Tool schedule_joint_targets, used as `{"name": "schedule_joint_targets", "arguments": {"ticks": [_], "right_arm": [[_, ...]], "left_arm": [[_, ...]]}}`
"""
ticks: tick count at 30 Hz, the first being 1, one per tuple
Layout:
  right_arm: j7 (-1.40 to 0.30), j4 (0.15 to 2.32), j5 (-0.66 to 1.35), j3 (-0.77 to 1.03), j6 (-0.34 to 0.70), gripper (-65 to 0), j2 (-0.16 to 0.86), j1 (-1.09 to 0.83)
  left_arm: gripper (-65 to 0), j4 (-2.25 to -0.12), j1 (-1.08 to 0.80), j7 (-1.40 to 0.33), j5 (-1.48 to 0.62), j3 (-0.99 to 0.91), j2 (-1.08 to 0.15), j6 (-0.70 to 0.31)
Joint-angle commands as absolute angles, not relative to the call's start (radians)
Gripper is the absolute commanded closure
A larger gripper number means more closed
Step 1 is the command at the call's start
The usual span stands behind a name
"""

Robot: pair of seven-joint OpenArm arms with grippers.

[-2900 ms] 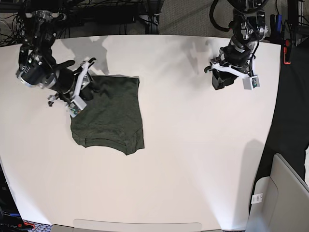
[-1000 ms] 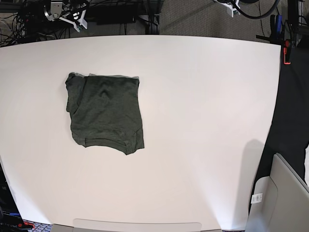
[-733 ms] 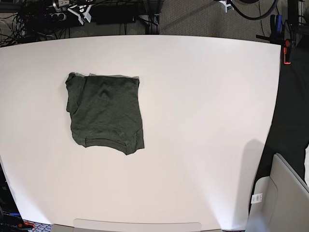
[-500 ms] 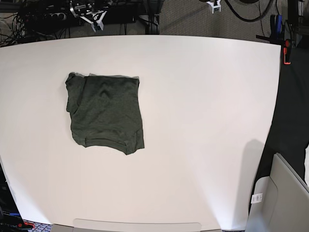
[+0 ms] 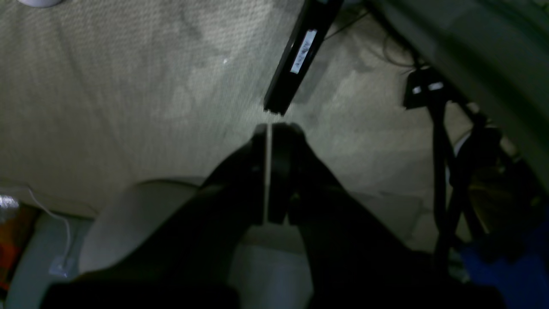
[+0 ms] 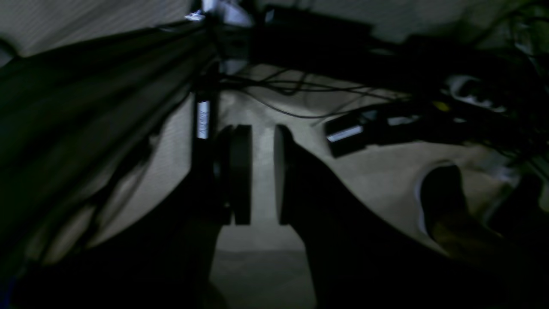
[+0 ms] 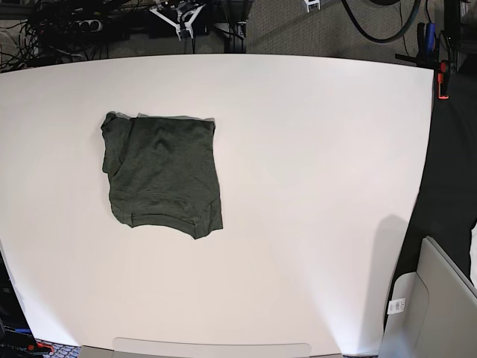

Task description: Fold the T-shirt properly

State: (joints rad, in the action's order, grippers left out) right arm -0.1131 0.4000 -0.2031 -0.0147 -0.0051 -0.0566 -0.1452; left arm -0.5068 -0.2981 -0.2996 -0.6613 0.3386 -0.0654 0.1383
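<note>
- White table (image 7: 313, 186) filled nearly the whole base view, with dark cables and grey carpet along the top edge of the frame.
- The T-shirt (image 7: 162, 175) lay folded into a rough rectangle in the left half of the table, dark olive, flat on the surface.
- Its upper left corner bulged out a little past the block, and a hemmed edge ran along its lower side.
- Nothing touched the shirt; both arms were off the table, up at the top edge of the base view.
- The right gripper (image 7: 179, 15) showed as white parts at the upper left of centre in the base view.
- In the right wrist view, the right gripper (image 6: 262, 171) had its two dark fingers (image 6: 240, 171) slightly apart, a narrow strip of light floor showing between them, with nothing held.
- Behind it were tangled cables (image 6: 300, 92) and a black power strip (image 6: 369, 131) on carpet, all dim and blurred.
- The left gripper (image 7: 313, 4) was only a small white tip at the top centre of the base view.
- In the left wrist view, the left gripper (image 5: 269, 171) had its fingers pressed together, only a thin bright line between them, holding nothing.
- Beyond it lay beige carpet (image 5: 107, 77), a black bar (image 5: 300, 51) with a white label at the upper centre, and a dark stand (image 5: 441, 141) at the right.
</note>
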Motion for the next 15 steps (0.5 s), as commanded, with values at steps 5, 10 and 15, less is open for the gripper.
{"name": "schedule_joint_targets", "arguments": {"ticks": [5,10,15], "right_arm": [[-0.028,0.403,-0.197,-0.013,-0.120,-7.4,-0.084,-0.162],[-0.027,0.401,-0.197,-0.016,-0.143,-7.4,-0.097,-0.163],[-0.019,0.401,-0.197,-0.013,-0.145,-7.4,-0.111,-0.176]], "left_arm": [[0.0,-0.424,-0.278,-0.257,-0.661,0.340,-0.030,0.143],[0.0,-0.394,-0.275,-0.246,-0.661,0.338,-0.010,0.143],[0.0,-0.394,-0.248,-0.245,-0.665,0.338,-0.001,0.143]]}}
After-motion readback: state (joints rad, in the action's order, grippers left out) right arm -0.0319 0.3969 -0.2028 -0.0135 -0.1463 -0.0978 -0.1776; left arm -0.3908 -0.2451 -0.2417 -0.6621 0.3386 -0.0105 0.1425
